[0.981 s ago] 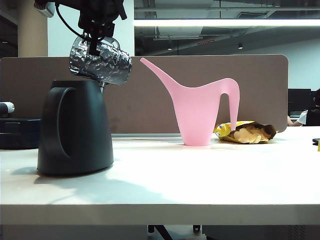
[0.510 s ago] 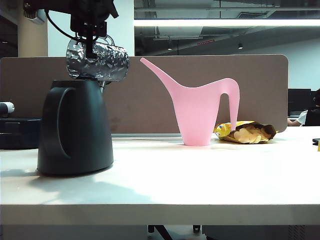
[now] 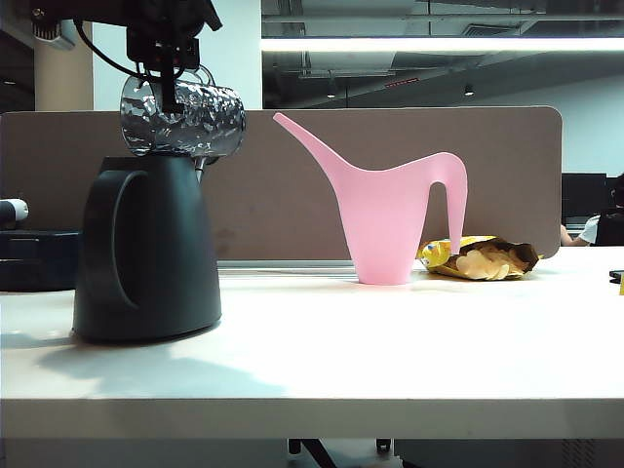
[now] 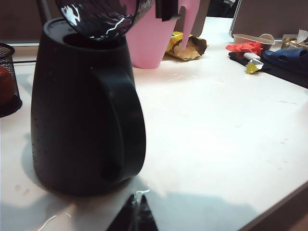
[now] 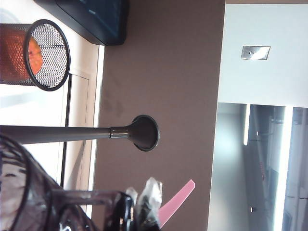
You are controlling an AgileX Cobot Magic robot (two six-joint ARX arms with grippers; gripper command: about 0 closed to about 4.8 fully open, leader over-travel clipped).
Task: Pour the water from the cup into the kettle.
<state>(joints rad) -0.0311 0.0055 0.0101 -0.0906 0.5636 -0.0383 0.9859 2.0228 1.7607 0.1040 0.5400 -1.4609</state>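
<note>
The right gripper (image 3: 168, 73) has its jaws pinching the cup (image 3: 183, 119), tipped sideways over the kettle (image 3: 146, 249) below; the left gripper's (image 4: 136, 211) jaws are pressed together.

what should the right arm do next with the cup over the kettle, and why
Probably roll the wrist a little further. The right gripper holds the cup by its handle, lying about level on its side, mouth toward the kettle opening. No water shows, so a slightly steeper tilt should empty it. The left gripper waits low beside the kettle.
</note>
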